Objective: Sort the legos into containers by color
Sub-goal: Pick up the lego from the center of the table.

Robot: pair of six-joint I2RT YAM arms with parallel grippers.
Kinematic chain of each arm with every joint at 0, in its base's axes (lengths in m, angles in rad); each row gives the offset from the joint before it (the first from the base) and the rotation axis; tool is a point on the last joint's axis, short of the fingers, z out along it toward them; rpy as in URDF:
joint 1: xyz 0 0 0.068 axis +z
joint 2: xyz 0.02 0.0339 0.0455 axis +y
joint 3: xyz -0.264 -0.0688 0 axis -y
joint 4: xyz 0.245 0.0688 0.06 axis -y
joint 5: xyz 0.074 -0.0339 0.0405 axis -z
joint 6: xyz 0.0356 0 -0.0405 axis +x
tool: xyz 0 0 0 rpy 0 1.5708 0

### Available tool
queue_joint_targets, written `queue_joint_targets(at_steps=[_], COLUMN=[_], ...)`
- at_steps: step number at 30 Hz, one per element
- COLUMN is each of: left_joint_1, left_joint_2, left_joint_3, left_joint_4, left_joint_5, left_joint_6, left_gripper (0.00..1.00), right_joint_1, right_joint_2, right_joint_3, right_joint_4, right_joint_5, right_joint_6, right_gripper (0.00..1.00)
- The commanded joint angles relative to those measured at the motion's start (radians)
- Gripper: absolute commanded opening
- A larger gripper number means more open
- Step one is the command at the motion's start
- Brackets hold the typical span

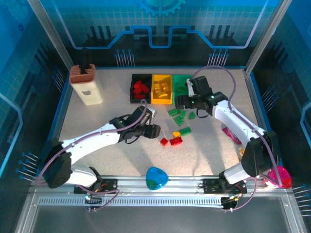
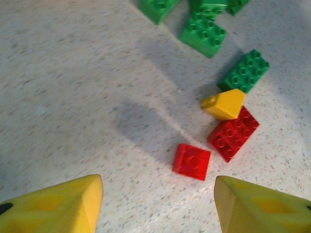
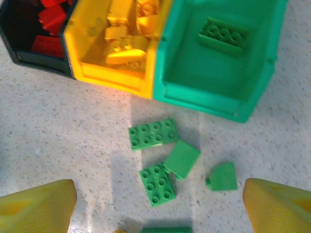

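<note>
Speckled light-grey table (image 1: 97,121) inside a blue-panelled enclosure. Three joined bins stand in a row near the far edge, right of centre: black bin (image 1: 141,100), yellow bin (image 1: 162,101), green bin (image 1: 180,78).

Contents:
- The black bin holds red bricks (image 1: 141,88).
- The yellow bin holds yellow bricks (image 3: 126,39).
- The green bin holds one green brick (image 3: 223,35), lying flat.

Loose green bricks (image 3: 153,133) lie on the table just in front of the green bin. Toward mid-table lie a small red brick (image 2: 192,161) and, just beside it, a larger red brick (image 2: 233,133). A yellow sloped brick (image 2: 224,103) touches the larger red brick.

Left pincer (image 2: 158,204): fingers partly open, nothing between them, positioned near the small red brick. Right pincer (image 3: 160,204): fingers wide apart, empty, positioned over the loose green bricks.

A cream block (image 1: 86,85) stands at the far left corner. The small dark mark on its front is too small to read.
</note>
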Motion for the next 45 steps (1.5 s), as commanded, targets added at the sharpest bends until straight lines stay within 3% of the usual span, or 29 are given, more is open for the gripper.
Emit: queue_joint_targets(at_steps=[1,8,16,34,39,45], left_joint_1=[-0.027,-0.09,-0.098,-0.104,-0.103,-0.103], left_joint_2=[0.117,0.354,0.504,0.633,0.649,0.65], left_joint_3=[0.124,0.321,0.432,0.523,0.529,0.526], left_joint_4=[-0.05,-0.141,-0.157,-0.164,-0.161,-0.163], left_joint_5=[0.096,0.076,0.067,0.08,0.081,0.081], left_joint_6=[0.105,0.174,0.181,0.171,0.169,0.172], left_gripper=[0.63,0.66,0.65,0.57,0.5,0.3], right_joint_1=[-0.035,-0.088,-0.114,-0.136,-0.145,-0.151], right_joint_2=[-0.082,-0.209,-0.28,-0.322,-0.336,-0.339], right_joint_3=[-0.078,-0.202,-0.293,-0.399,-0.406,-0.412], right_joint_4=[0.074,0.085,0.1,0.131,0.129,0.131], right_joint_5=[-0.047,-0.07,-0.092,-0.113,-0.111,-0.114], right_joint_6=[0.045,0.054,0.067,0.078,0.077,0.077], right_gripper=[0.9,0.9,0.9,0.89,0.88,0.88])
